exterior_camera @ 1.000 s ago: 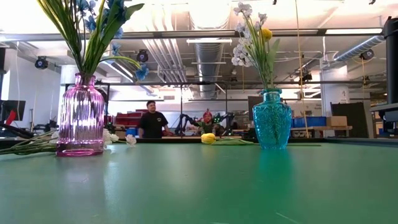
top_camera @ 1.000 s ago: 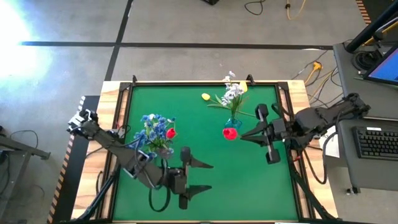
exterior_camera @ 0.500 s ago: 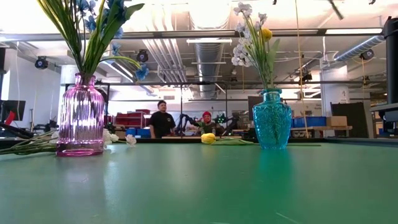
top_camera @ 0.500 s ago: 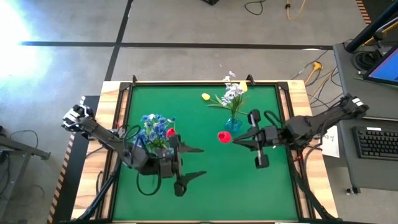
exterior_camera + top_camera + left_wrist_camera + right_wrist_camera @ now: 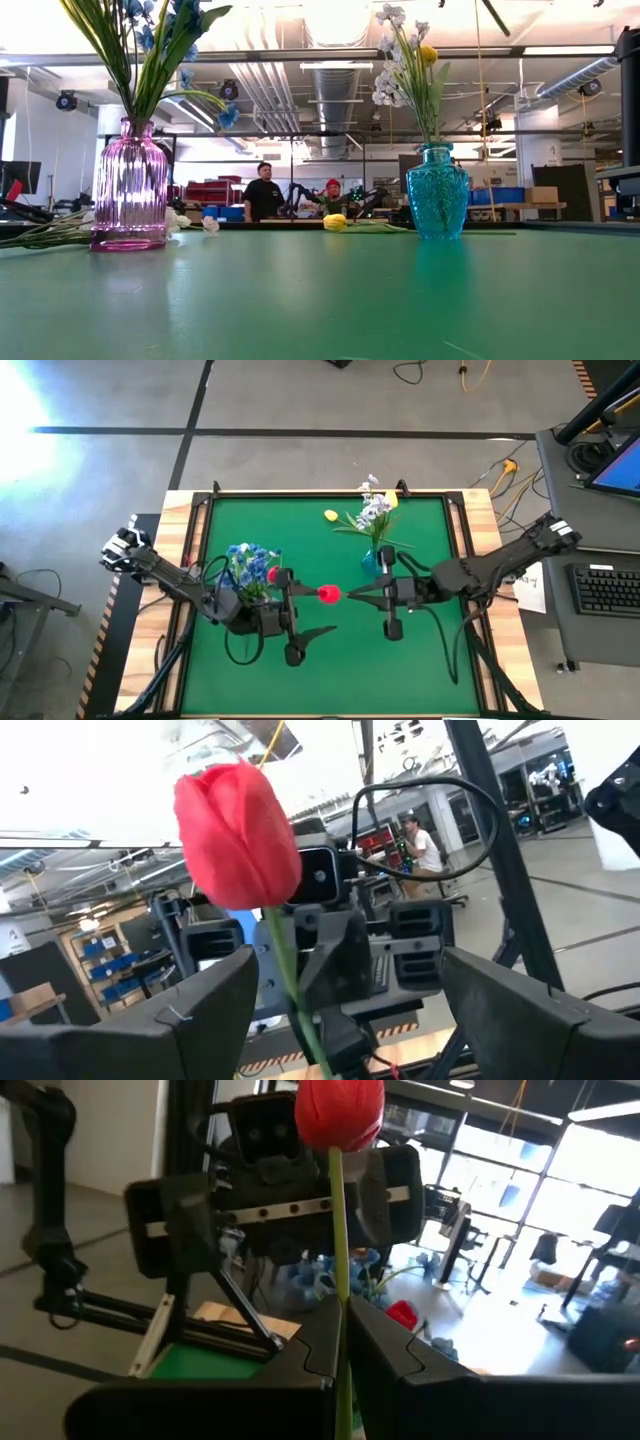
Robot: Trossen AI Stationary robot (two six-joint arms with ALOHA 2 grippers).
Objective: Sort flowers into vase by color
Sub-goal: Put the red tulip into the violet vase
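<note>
Table [image 5: 400,670], green top, wood border, filling the middle of the high view.

Left arm reaching in from 9 o'clock. Left gripper [image 5: 307,616] sitting just past the pink vase, its fingers [image 5: 190,1020] standing spread wide, holding nothing. The red tulip's stem is passing between them without touching either one.

Right arm stretching across from 3 o'clock. Right gripper [image 5: 352,594] near table centre, fingers [image 5: 300,1345] pressing together on the stem of the red tulip [image 5: 327,594]. Bud pointing toward 9 o'clock, hanging above the table between the two grippers.

Pink vase [image 5: 130,187] at about 8 o'clock from centre, holding blue flowers [image 5: 245,565] and a second red bud [image 5: 274,574].

Blue vase [image 5: 437,190] at about 1 o'clock, holding white flowers [image 5: 374,510] and a yellow bud [image 5: 428,54].

Yellow tulip [image 5: 331,515] lying loose on the table near the 12 o'clock edge.

White flowers on green stems [image 5: 60,232] lying on the table beside the pink vase in the low view.

Two people [image 5: 264,195] showing in the room beyond.
</note>
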